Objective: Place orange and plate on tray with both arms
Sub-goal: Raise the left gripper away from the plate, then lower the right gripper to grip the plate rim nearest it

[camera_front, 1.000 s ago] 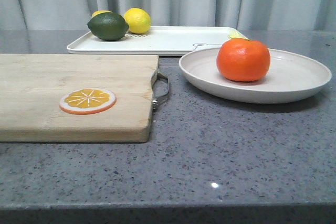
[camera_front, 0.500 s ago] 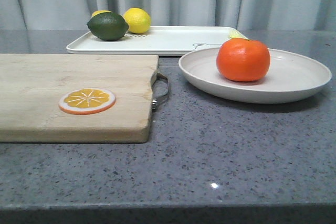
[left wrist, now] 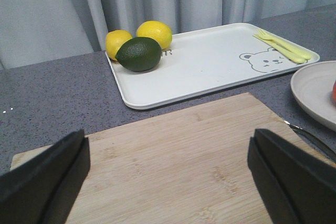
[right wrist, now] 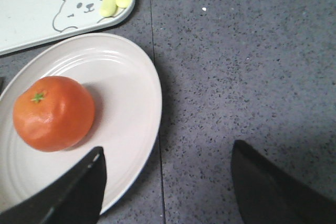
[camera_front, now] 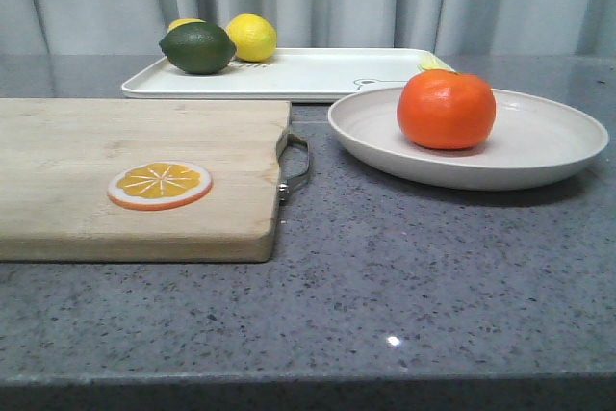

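The orange (camera_front: 447, 109) sits on the off-white plate (camera_front: 539, 156) at the right of the table; both show in the right wrist view, orange (right wrist: 53, 113) on plate (right wrist: 126, 93). The white tray (camera_front: 318, 74) with a bear outline lies at the back, behind the plate, and shows in the left wrist view (left wrist: 210, 66). My left gripper (left wrist: 168, 182) is open and empty above the wooden cutting board (left wrist: 173, 161). My right gripper (right wrist: 168, 187) is open and empty, one finger over the plate's rim, the other over bare table. Neither gripper shows in the front view.
On the tray's left end lie a dark green lime (camera_front: 197, 48) and two yellow lemons (camera_front: 251, 37); a pale yellow fork (left wrist: 283, 46) lies at its right end. The cutting board (camera_front: 135, 175) carries an orange slice disc (camera_front: 160, 185). A grey curtain hangs behind.
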Available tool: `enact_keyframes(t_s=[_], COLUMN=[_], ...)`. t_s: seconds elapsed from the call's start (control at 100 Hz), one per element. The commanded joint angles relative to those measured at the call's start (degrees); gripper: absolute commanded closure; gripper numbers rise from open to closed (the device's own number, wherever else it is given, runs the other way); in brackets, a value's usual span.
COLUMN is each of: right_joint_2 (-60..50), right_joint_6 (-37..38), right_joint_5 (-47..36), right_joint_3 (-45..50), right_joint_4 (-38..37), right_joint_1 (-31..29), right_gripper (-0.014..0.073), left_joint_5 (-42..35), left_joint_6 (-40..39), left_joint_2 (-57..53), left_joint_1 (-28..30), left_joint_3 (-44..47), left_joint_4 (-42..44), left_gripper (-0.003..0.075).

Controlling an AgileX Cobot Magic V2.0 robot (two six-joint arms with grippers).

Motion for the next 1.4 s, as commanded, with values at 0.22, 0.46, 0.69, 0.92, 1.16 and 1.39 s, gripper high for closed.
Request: enact_keyframes(t_s=[0.22,0.46,0.69,0.92,1.16,1.39], right_joint_2=[13.52,20.34,24.37,27.29,29.27,29.36], right_joint_6=[-0.87,-0.87,-0.87,-0.87,-0.87,-0.87], right_joint_5=[-6.95,-8.38,-8.77,-8.71,-8.46,-7.22], right_joint_3=[-7.98,-10.8,-11.35,-11.35,-11.35,-11.35], right_joint_4=[2.15,2.41,3.49,3.54,4.12,5.49], right_joint_1=[1.08,3.19,3.39,4.97,5.27,5.27], right_gripper=[0.0085,0.0085,0.0085,0.0085,0.0085,0.0092], left_joint_5=[-1.87,-1.87,-1.87,-1.87,-1.87,-1.87], left_joint_6=[-0.49,-0.49,-0.49,-0.49,-0.49,-0.49], left_joint_2=[-0.13,-0.13,-0.13,-0.13,-0.13,-0.13], left_joint_1=[0.12,0.12,0.12,0.12,0.12,0.12], left_joint_3=[-1.47,-1.47,-1.47,-1.47,-1.47,-1.47], left_joint_4=[0.25,0.25,0.25,0.25,0.25,0.25], left_gripper=[0.0135,0.0135,0.0135,0.0135,0.0135,0.0135])
